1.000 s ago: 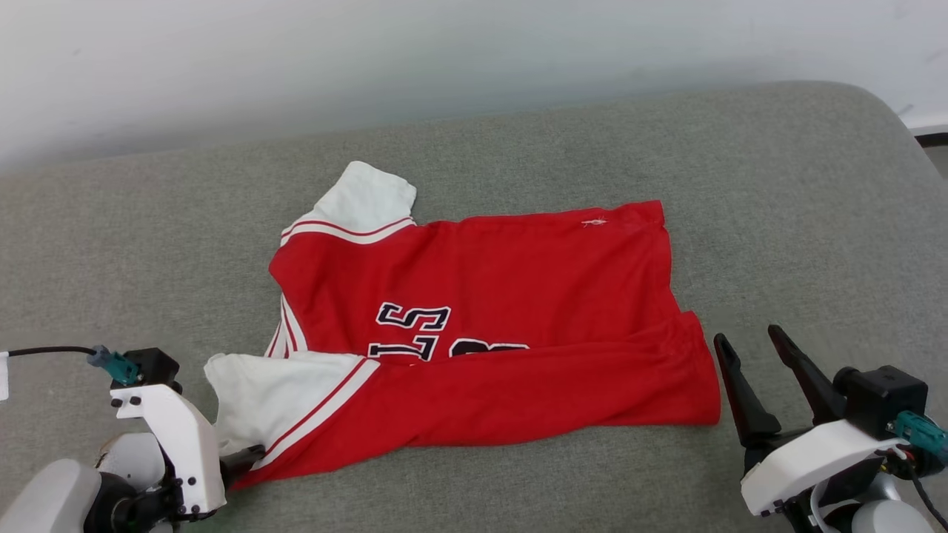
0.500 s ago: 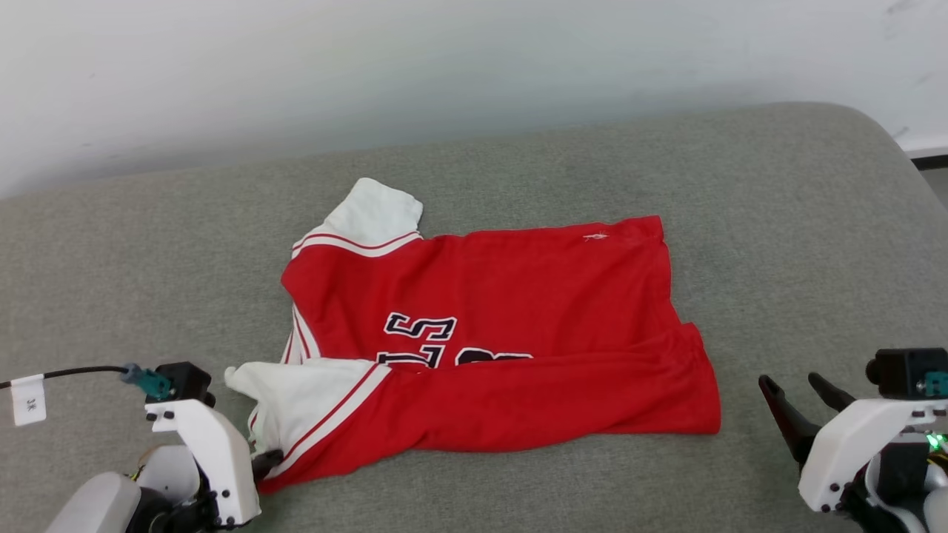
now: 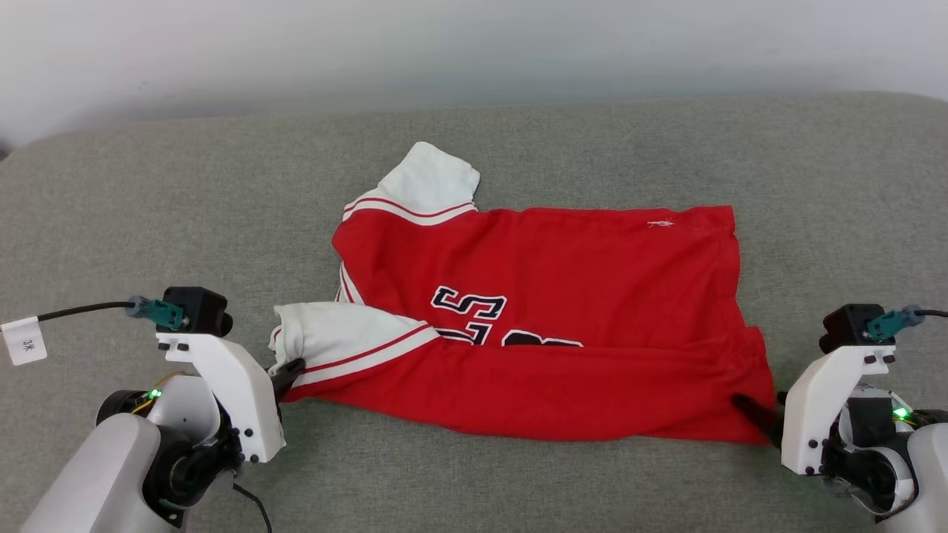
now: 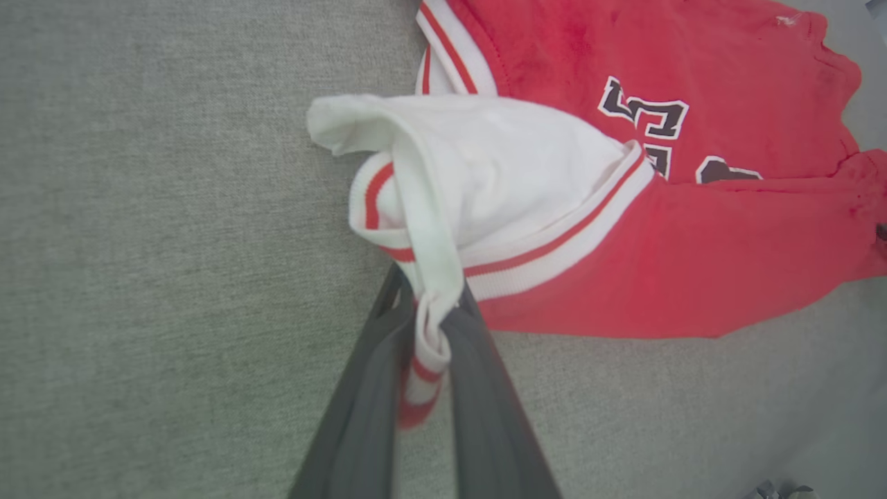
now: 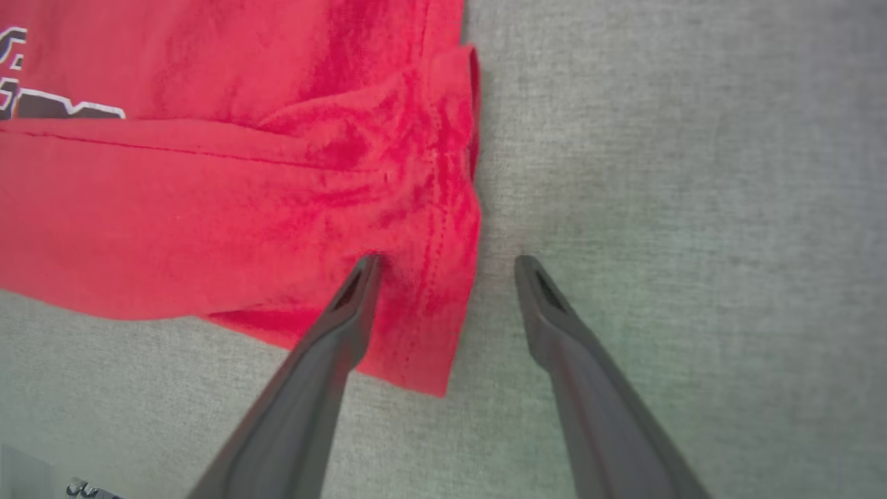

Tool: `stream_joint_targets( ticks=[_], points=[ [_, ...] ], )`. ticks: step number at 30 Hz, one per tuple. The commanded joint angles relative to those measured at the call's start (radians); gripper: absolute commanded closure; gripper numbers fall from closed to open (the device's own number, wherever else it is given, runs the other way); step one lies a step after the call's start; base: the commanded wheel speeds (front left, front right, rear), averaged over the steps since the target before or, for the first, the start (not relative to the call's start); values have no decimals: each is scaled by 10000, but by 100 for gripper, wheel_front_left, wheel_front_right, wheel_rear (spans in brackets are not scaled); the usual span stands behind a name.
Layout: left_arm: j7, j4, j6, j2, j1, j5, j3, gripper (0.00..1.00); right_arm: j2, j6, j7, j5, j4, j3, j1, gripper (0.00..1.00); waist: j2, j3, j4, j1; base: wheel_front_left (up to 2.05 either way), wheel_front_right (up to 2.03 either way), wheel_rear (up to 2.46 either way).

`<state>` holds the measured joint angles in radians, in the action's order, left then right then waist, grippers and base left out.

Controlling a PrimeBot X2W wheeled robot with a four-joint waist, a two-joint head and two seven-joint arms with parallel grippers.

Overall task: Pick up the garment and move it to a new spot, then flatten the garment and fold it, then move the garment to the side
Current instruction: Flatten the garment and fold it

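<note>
Head view first: red garment (image 3: 548, 296) spread sideways across grey cushion (image 3: 185, 207), collar end toward the robot's left, hem end toward its right, near long edge folded over and covering the lower half of the black white-outlined letters (image 3: 470, 305). Far sleeve (image 3: 426, 181), white, lying flat and pointing away toward pale wall (image 3: 474, 44). Near sleeve (image 3: 348, 340), also white, bunched and drawn toward left gripper (image 3: 292, 368) at lower left. From left wrist view: dark fingers (image 4: 360, 402) clenched tight on the striped cuff of that near sleeve, a twist of white-and-red trim squeezed between them and poking out below the pinch, rest of the sleeve billowing just beyond the tips. Right gripper (image 3: 752, 414) at lower right, at the garment's near hem corner. From right wrist view: jaws spread wide, grasping nothing, one finger over the red hem corner, the other over bare cushion just beside the stitched edge, so straddling that edge. Hard to tell whether the tips press on cloth or hover just above it. Thin black cable (image 3: 81, 309) with small white tag (image 3: 22, 342) trailing off the left wrist.
</note>
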<state>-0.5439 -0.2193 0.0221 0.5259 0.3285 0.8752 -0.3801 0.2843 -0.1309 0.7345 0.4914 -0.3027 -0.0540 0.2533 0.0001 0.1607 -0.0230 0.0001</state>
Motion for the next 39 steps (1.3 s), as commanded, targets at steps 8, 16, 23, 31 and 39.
stream_joint_targets(
  ticks=[8,16,23,31,39],
  points=[
    [147,139,-29,-135,137,-53,-115,100,-506,1,370,549,-1512,-647,353,100,-1,463,252,-1,0,0,0],
    [394,-122,-47,-211,-214,59,-85,100,-18,-8,20,771,-1394,-978,601,100,-1,39,163,-1,0,0,0],
    [596,-310,-244,-410,-701,202,-46,100,348,2,-221,1006,-930,-1404,368,100,-1,-821,173,-1,0,0,0],
    [608,33,-679,-243,-1624,301,30,100,766,2,-363,1325,-233,-2029,-316,100,-1,-1909,338,-1,0,0,0],
    [398,826,-1252,-7,-2876,598,192,100,962,4,-128,1545,52,-1840,-1077,100,-1,-2283,450,-1,0,0,0]
  ],
)
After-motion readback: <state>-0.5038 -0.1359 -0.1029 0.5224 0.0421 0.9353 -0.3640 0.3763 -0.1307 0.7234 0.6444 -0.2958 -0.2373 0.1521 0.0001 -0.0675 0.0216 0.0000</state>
